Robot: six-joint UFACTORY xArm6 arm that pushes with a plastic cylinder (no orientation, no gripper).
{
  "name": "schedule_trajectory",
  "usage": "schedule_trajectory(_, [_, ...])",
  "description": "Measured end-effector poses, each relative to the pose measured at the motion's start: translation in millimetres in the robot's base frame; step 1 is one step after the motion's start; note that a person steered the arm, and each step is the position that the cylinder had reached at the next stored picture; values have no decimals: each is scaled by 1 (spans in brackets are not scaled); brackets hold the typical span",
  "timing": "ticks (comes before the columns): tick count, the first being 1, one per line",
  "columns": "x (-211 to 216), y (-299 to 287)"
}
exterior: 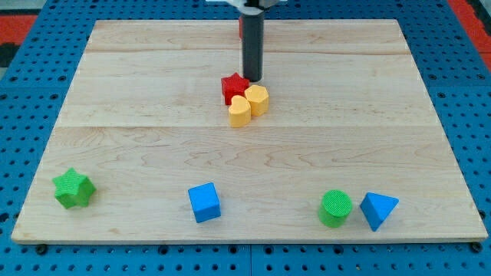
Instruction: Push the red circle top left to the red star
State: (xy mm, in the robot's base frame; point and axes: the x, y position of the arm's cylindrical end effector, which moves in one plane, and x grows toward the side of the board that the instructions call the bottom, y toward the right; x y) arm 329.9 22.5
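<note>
Wooden surface (138, 107), my tip (252, 80) touching the red star (232, 86), no gripper shows, red circle (241, 27) mostly hidden just above.

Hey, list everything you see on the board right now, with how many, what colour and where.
red star: one, red, upper centre, touching the yellow heart and block.
yellow heart and block: two, yellow, side by side just below the red star.
red block: one, red, near the view's top, mostly hidden behind the rod; shape cannot be told.
green star: one, green, bottom left.
blue cube: one, blue, bottom, left of centre.
green cylinder: one, green, bottom right.
blue triangle: one, blue, just right of the green cylinder.
wooden board: one, light wood, on a blue pegboard.
my tip: one, dark rod's end, at the red star's upper right edge.
</note>
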Motion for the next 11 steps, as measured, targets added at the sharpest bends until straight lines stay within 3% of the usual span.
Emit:
schedule_trajectory(1, [-68,52])
schedule_trajectory(2, [-130,56])
schedule_trajectory(3, [-137,36])
schedule_trajectory(5, [-137,-103])
schedule_trajectory(7, [-78,-105])
schedule_trajectory(9, [-87,-63])
schedule_trajectory(10, [-49,-97])
schedule_trajectory(11, [-16,-94])
